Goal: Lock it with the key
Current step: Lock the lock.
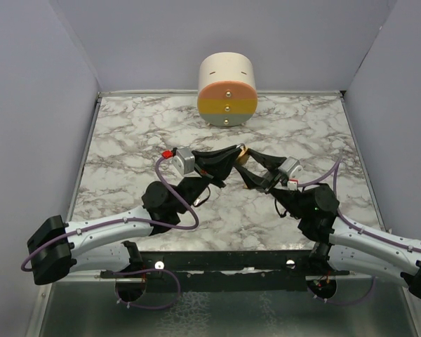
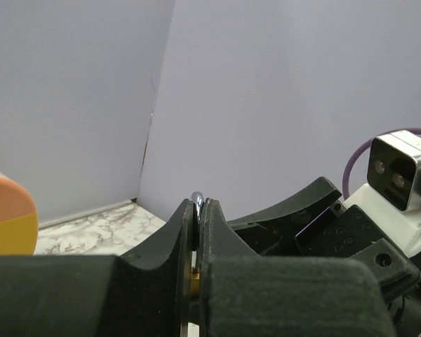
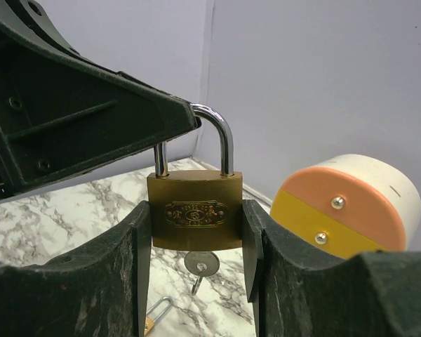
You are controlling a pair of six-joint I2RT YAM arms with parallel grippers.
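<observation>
A brass padlock (image 3: 195,219) with a steel shackle (image 3: 221,137) is held up above the table between both grippers. My right gripper (image 3: 195,232) is shut on the sides of the brass body. My left gripper (image 2: 198,207) is shut on the top of the shackle (image 2: 196,199), and its black finger (image 3: 91,119) covers the shackle's left bend in the right wrist view. A silver key (image 3: 201,264) with a small ring sticks out of the keyhole under the body. In the top view the padlock (image 1: 243,154) sits where the two grippers meet, mid-table.
A cream cylinder with an orange and yellow face (image 1: 227,88) stands at the back centre, and shows in the right wrist view (image 3: 344,210). A second small padlock (image 3: 158,312) lies on the marble table (image 1: 126,133) below the grippers. Grey walls close three sides.
</observation>
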